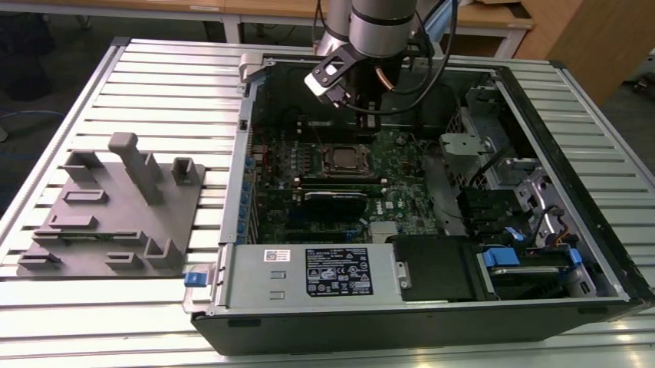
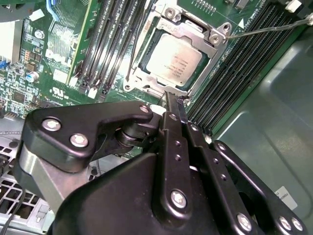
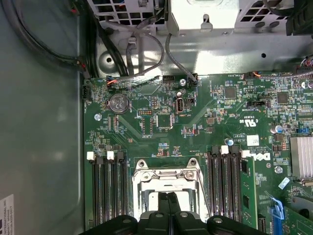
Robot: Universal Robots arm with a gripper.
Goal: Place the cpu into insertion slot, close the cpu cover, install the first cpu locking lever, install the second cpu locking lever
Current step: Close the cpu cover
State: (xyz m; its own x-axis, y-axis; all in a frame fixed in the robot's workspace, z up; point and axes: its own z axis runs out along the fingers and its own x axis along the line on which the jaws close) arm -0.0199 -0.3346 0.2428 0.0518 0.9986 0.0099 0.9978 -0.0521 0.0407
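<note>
The cpu (image 2: 177, 59) is sitting in the insertion slot (image 1: 327, 163) inside the open computer case (image 1: 573, 115), and the cpu cover (image 2: 215, 40) is lying flat around it as a frame. The gripper (image 2: 172, 104) is hanging just beside the cover's near edge, pointing toward the chip, its fingers pressed together and pinching nothing. A thin wire lever (image 2: 264, 30) is sticking out from the cover's corner across the memory slots (image 2: 244, 63), apparently unlatched.

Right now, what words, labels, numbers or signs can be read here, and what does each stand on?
White sticker on the power supply box: print too small to read.
Engraving on the cpu: too faint to read.
White markings on the green circuit board: logos and tiny codes, none readable.
White label on the case wall: too small to read.
Nothing can be quoted.
</note>
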